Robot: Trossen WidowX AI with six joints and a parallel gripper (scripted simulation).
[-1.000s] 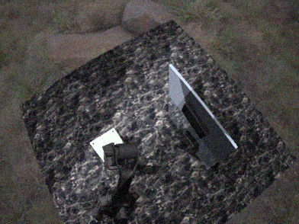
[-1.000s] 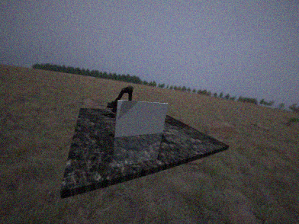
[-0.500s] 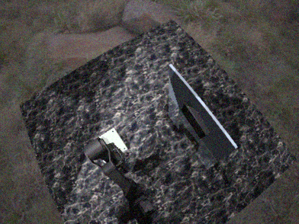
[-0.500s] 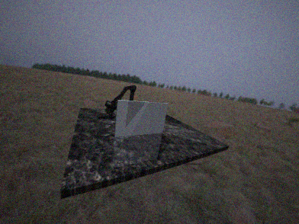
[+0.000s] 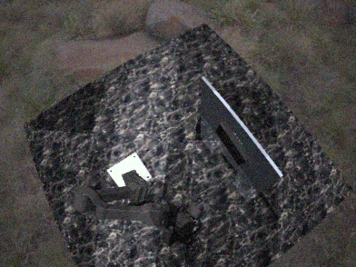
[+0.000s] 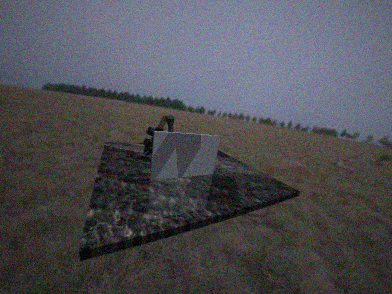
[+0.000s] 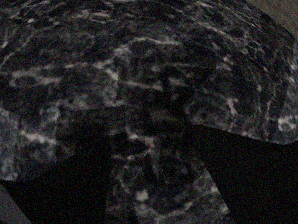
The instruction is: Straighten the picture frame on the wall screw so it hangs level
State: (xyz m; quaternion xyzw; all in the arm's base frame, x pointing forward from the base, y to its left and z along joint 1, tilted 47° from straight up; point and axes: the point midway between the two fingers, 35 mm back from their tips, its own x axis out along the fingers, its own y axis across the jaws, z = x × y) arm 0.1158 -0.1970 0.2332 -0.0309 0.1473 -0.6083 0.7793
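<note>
The picture frame [image 5: 231, 144] is a small dark rectangle on the shaded face of the upright wall panel [image 5: 261, 169] [image 6: 207, 155]. Its picture, the screw and the notched strip cannot be made out, and the dim, steep view does not show clearly which side is higher. In the exterior view the panel's back hides the frame. My gripper [image 5: 185, 231] [image 7: 152, 137] is off to the lower left of the frame in the top view, clear of it. In the wrist view its black fingers stand apart with only table surface between them, so it is open and empty.
The dark marbled table [image 5: 136, 91] [image 6: 120, 215] carries the panel and the arm. The arm's white base plate [image 5: 116, 172] is left of the panel in the top view. The folded arm [image 5: 127, 213] [image 6: 167, 121] reaches out from it. Grass and rocks [image 5: 170, 18] lie beyond the table edges.
</note>
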